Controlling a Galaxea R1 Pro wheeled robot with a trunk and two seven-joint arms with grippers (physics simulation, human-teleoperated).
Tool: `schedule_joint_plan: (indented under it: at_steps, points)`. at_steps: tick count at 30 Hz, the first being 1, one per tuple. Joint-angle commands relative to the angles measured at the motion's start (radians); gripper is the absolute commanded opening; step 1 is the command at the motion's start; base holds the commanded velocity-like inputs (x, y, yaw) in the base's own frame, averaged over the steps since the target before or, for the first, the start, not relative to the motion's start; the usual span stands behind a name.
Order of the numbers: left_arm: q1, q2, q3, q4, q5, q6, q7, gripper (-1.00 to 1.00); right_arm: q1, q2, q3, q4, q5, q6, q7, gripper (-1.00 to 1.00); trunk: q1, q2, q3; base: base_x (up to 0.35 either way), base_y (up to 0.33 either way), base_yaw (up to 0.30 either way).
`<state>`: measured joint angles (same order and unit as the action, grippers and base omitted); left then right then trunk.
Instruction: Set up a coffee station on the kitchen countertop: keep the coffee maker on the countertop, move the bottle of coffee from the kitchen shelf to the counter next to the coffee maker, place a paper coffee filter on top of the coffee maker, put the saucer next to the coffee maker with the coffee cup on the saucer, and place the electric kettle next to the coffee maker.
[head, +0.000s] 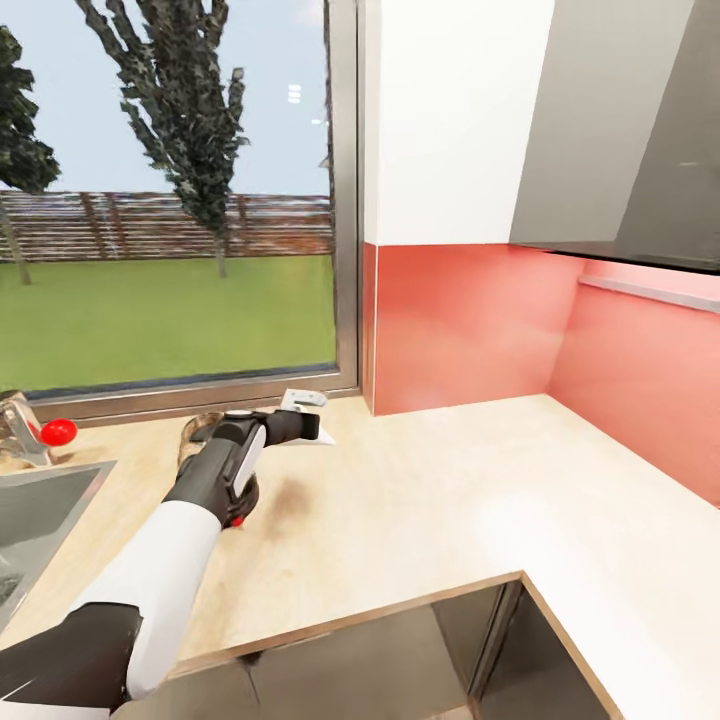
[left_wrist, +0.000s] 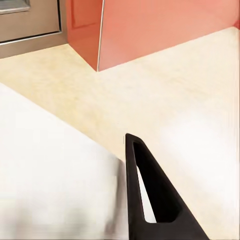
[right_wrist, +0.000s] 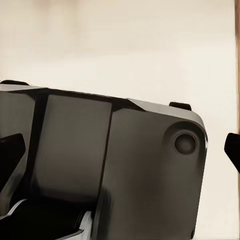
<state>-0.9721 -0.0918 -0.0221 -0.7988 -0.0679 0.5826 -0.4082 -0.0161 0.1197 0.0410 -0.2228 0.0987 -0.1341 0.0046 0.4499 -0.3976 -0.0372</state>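
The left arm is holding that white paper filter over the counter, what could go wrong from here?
The paper coffee filter is thin and the left gripper seems to pinch just its edge, so it may slip or crumple in transit. If dropped, it could land in the sink beside this stretch of the kitchen countertop.

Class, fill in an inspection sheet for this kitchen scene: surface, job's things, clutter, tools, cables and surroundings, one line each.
Surface: light-wood countertop, steel sink inset at left.
Job's things: white paper filter held at the left tool's tip; its broad white sheet shows in the left wrist view.
Clutter: red ball by the tap.
Tools: left tool shut on the filter; right tool cannot tell.
Cables: nothing seen.
Surroundings: window, red backsplash, grey cabinets below.
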Motion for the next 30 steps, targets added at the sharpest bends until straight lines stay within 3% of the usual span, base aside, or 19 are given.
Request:
schedule_joint_plan:
  at_steps: [1, 13, 30]
  points:
    - [-0.001, 0.0, 0.001, -0.001, -0.009, 0.003, -0.004, -1.0, -0.001, 0.0, -0.001, 0.0, 0.01, -0.002, 0.0, 1.0, 0.0, -0.002, -0.002, -0.337, 0.0, 0.0]
    - [0.001, 0.0, 0.0, -0.002, -0.007, 0.002, -0.004, -1.0, -0.001, 0.0, -0.001, 0.001, 0.01, -0.002, 0.0, 1.0, 0.0, -0.002, 0.015, -0.337, -0.015, 0.0]
    - [0.005, 0.0, -0.001, -0.002, -0.009, 0.002, -0.006, -1.0, -0.001, -0.001, -0.001, 0.0, 0.01, -0.002, 0.001, 1.0, 0.0, -0.002, 0.023, -0.304, -0.152, 0.0]
